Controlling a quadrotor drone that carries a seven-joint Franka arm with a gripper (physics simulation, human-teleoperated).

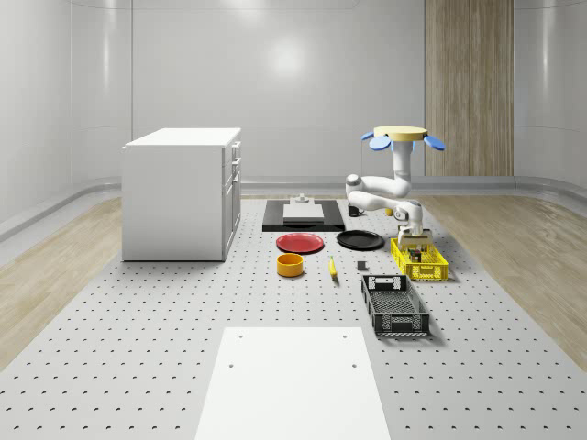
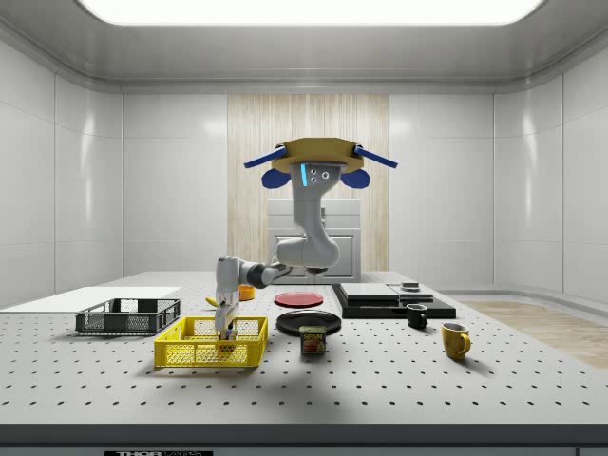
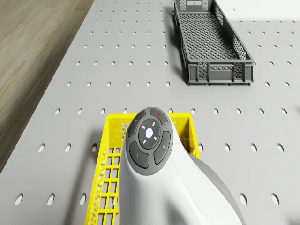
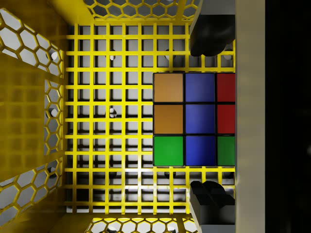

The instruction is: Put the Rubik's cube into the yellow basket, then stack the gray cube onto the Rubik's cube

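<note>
On the grid floor of the yellow basket (image 4: 87, 121), right of centre in the wrist view, lies the Rubik's cube (image 4: 194, 119); its upper face shows orange, blue, red and green tiles. The two black fingers (image 4: 211, 34) stand one at each side of the cube, each with a gap to the cube's edge: the gripper (image 4: 211, 119) is open and holds nothing. The cube is not held; whether it rests fully on the grid cannot be told.

In the whole-scene view the basket (image 1: 419, 259) sits right of centre on the perforated table (image 1: 138, 348), and the gripper (image 1: 415, 246) points down into it. In the side view the gripper (image 2: 226, 332) reaches below the rim of the basket (image 2: 211, 343), lower left of centre.

The drone (image 1: 402, 137) hovers above the table behind the basket, upper right in the whole-scene view; the white arm (image 1: 381, 188) bends down and forward from it. In the side view the drone (image 2: 318, 157) is at upper centre.

A dark gray crate (image 1: 394, 304) lies in front of the basket toward the lower right of the whole-scene view. A black plate (image 1: 359, 240), a red plate (image 1: 300, 243) and an orange bowl (image 1: 290, 265) lie at the frame's centre. A white cabinet (image 1: 182, 192) stands at the left. The side view shows a can (image 2: 313, 340), a black mug (image 2: 416, 316) and a yellow mug (image 2: 456, 340) right of the basket.
</note>
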